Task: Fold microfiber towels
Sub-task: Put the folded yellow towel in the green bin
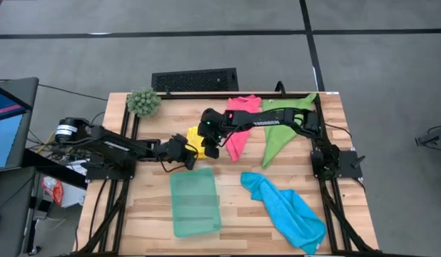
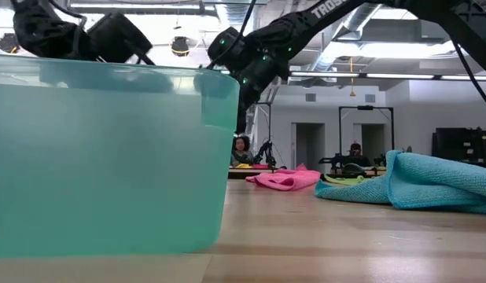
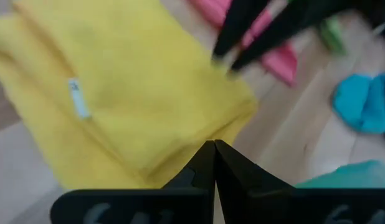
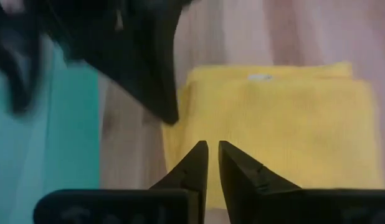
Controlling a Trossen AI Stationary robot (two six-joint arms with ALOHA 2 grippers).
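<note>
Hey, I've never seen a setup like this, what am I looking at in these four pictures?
This is a two-armed robot at a wooden table, working on folding cloths. One picture looks straight down, one looks level across the tabletop, and two come from cameras on the wrists. On the table lie a yellow towel, a pink towel, a green towel and a blue towel, plus a pale teal tray and a spiky plant ball. The left gripper is shut, the right gripper nearly so. Both hang at the folded yellow towel, and neither visibly holds anything.
</note>
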